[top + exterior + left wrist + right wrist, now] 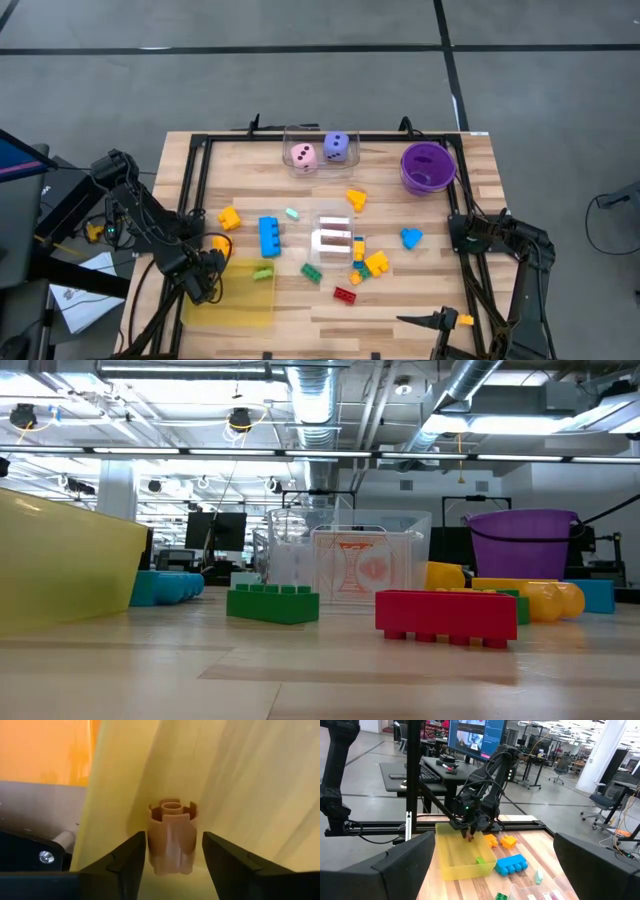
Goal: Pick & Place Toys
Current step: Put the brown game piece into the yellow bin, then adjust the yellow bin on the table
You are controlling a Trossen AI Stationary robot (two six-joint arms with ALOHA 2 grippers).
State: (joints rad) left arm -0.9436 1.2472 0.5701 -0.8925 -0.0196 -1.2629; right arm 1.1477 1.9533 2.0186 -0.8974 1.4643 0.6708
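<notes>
— Fingers (131, 857) on the left gripper (205, 283)?
— Parted, flanking a small orange round brick (172, 837), slim gaps either side; over the yellow tray (245, 300), arm bent in from the table's left edge.
— Right gripper (402, 343)?
— Spread wide, empty, parked at the near right, well away from the purple bowl (428, 166).

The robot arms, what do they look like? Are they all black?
Mostly, yes. Both arms are dark, jointed and chunky, with cables running along them. The left gripper has two dark, wedge-shaped fingers. The right gripper has two dark fingers as well.
</notes>
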